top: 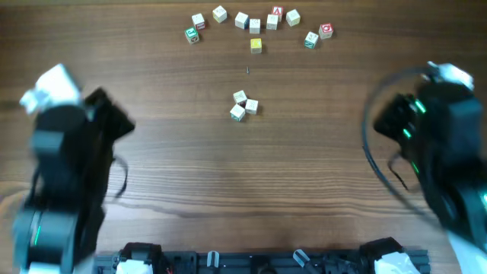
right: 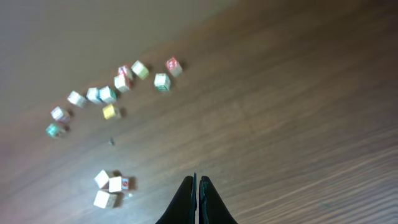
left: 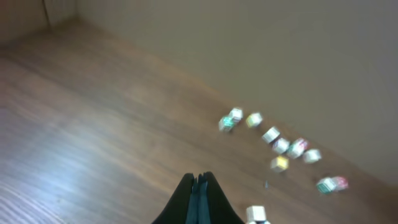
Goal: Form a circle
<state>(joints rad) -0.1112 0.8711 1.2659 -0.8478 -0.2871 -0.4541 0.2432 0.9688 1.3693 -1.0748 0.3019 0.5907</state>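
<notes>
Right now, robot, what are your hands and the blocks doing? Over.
Left end effector shut, empty. Right end effector shut, empty. Three-cube cluster mid-table, no ring yet. Nothing blocking; arc of cubes and yellow cube sit beyond.

Soft, even light covers the table (top: 190,175), with faint shadows. Both arms (top: 65,167) blur overhead; the left wrist view is hazy.

The counter (top: 152,99) is brown and streaky-grained. Centre frame, the three cubes (top: 243,106) are pale wood, one red-marked. Higher in frame, the single cube (top: 256,46) is yellow; the arc of cubes (top: 242,20) bears red and green marks.
</notes>
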